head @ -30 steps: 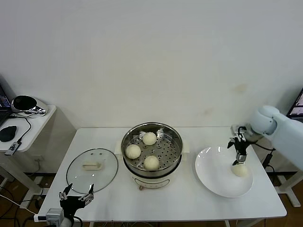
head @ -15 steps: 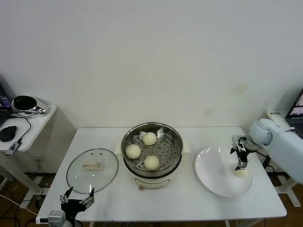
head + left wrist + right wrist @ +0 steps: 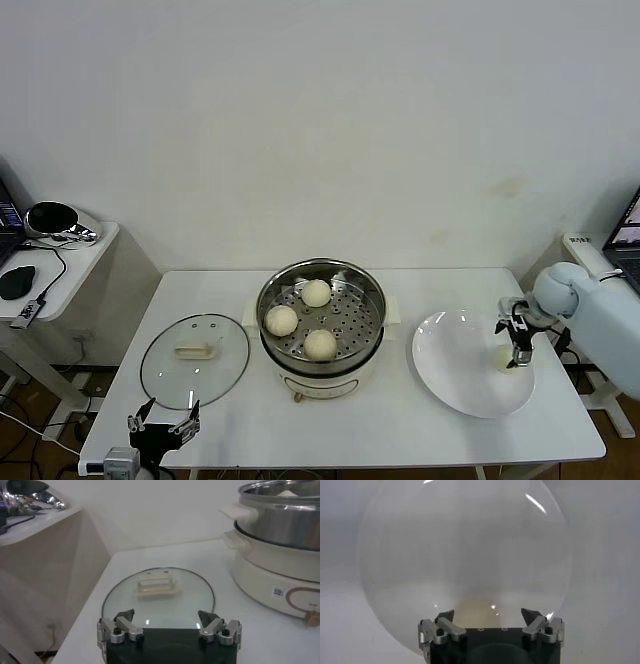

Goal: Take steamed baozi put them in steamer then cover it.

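Three baozi resting on the perforated tray inside the steamer, at roughly 12, 9 and 6 o'clock of the tray, apart from one another. Fourth baozi lying on the white plate at its 3 o'clock side, partly hidden in the head view behind the right end effector. Steamer positioned at the centre of the white surface, plate at 3 o'clock of it, cover at 9 o'clock of it. Cover lying flat on the surface, handle upward, just beside the steamer base but not touching it. Right end effector lowered over the plate directly at the fourth baozi; fingers spread apart in the right wrist view, with the bun seen as a pale blurred patch between and beyond them; contact with the bun not determinable. Left end effector held low at the near edge of the surface, at 6 o'clock of the cover, fingers open and empty, cover rim just ahead of the fingertips in the left wrist view. Steamer uncovered.
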Controlling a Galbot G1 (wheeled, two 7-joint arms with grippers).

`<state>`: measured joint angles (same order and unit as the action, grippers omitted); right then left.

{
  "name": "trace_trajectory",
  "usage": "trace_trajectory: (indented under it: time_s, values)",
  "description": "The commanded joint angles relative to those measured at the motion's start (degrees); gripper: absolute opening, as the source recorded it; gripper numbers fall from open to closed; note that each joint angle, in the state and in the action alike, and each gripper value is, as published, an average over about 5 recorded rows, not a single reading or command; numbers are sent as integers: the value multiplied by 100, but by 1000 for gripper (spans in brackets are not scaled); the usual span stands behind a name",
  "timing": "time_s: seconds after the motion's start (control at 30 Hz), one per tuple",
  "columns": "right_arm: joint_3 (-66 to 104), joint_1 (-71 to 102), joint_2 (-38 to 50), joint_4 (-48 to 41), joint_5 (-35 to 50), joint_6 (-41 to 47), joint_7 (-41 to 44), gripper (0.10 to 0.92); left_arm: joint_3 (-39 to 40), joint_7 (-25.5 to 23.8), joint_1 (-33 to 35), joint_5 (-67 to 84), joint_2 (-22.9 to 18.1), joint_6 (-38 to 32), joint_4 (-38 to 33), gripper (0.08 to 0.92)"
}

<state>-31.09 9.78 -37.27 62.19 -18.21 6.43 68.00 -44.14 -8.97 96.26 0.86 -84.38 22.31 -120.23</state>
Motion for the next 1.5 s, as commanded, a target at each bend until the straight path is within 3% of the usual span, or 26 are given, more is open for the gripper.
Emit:
trace_trajectory:
  time_s: [0.03, 0.57, 0.67, 0.87, 1.03, 1.3, 1.5]
  values:
    - [161, 155, -32, -122, -240, -127, 58, 823, 10, -2, -7, -12, 5, 2, 33, 823]
    - [207, 231, -81, -165, -230, -61, -121, 808, 10, 5, -22, -10, 23, -1, 99, 823]
    - [205, 240, -77, -157, -217, -44, -128, 768, 15, 7, -27, -13, 18, -4, 115, 823]
    - [189, 182, -34, -90, -102, 10, -96, 610, 27, 0, -54, -21, 15, -2, 115, 823]
    - [-49, -127, 162, 211, 354, 268, -48, 539, 52, 9, -95, -31, 30, -12, 159, 823]
    - [-1686, -2078, 463, 905, 1606, 756, 116, 527, 28, 28, -223, -72, 66, -45, 164, 823]
    - [-3184, -3832, 24, 1258, 2822, 1121, 231, 531, 13, 41, -281, -94, 107, -93, 90, 823]
